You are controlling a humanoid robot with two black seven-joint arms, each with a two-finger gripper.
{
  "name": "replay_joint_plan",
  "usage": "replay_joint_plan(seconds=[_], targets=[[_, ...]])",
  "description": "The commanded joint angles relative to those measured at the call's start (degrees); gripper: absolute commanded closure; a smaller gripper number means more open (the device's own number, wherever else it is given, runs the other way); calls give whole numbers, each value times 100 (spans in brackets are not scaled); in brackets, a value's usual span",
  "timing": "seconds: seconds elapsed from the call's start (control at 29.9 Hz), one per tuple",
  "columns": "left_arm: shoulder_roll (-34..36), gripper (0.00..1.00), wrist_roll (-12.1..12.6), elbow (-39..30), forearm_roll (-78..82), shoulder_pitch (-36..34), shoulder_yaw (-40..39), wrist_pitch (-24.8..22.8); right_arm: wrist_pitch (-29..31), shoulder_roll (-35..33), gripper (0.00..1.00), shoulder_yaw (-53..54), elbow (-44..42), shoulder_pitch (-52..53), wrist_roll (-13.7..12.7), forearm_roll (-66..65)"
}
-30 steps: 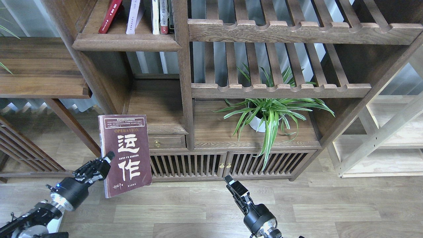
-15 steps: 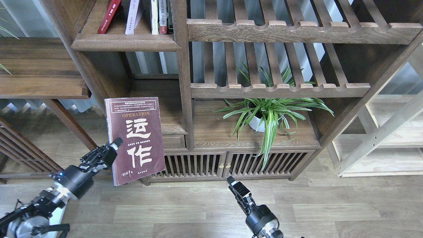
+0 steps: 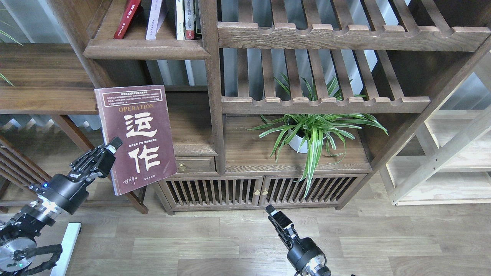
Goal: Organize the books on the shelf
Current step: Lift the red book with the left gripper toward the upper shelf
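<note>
My left gripper (image 3: pixel 112 147) is shut on the left edge of a large maroon book (image 3: pixel 138 134) with big white Chinese characters and the word OPERATION. It holds the book upright, tilted a little left, in front of the cabinet and below the shelf. The shelf (image 3: pixel 145 49) is a dark-brown board with a moulded front edge at the top left. On it stand a thin red book (image 3: pixel 126 19), a lavender-white book (image 3: pixel 154 19) and white books (image 3: pixel 180 19). My right gripper (image 3: pixel 276 218) is low at the centre over the floor, empty, its fingers close together.
A potted spider plant (image 3: pixel 310 132) sits on the cabinet top at the centre. Slatted racks with scalloped rails (image 3: pixel 326 36) fill the upper right. A dark table top (image 3: pixel 46 76) juts in at the left. Pale wood shelving (image 3: pixel 452 161) stands at the right. A drawer (image 3: pixel 193 165) lies to the right of the book.
My left gripper has raised the maroon book, first up and right, then up and left, to just under the shelf. My right gripper has barely moved.
</note>
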Motion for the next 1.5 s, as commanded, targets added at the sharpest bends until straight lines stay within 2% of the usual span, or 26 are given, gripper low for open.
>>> replay_joint_plan(seconds=[0.0, 0.17, 0.37, 0.53, 0.67, 0.97, 1.04, 1.14, 1.47], targets=[[153, 92, 9, -418, 70, 283, -167, 0, 0, 0, 52, 10, -1, 0, 0, 0], [417, 90, 9, -718, 254, 714, -466, 0, 0, 0, 52, 10, -1, 0, 0, 0], [418, 90, 26, -868, 413, 978, -765, 0, 0, 0, 52, 19, -1, 0, 0, 0], [330, 90, 44, -938, 772, 1321, -1503, 0, 0, 0, 52, 72, -1, -18, 0, 0], [-82, 90, 52, -877, 1282, 1251, -1899, 0, 0, 0, 52, 72, -1, -9, 0, -8], [-206, 90, 105, -1069, 2003, 1251, -2330, 0, 0, 0, 52, 81, 8, -27, 0, -44], [-233, 90, 158, -1175, 2065, 1251, -2348, 0, 0, 0, 52, 81, 8, -27, 0, -44], [-189, 90, 377, -1403, 2056, 1277, -2427, 0, 0, 0, 52, 89, 8, -27, 0, -44], [-31, 91, 500, -1878, 1986, 1312, -2910, 0, 0, 0, 52, 90, -1, -27, -8, -52]])
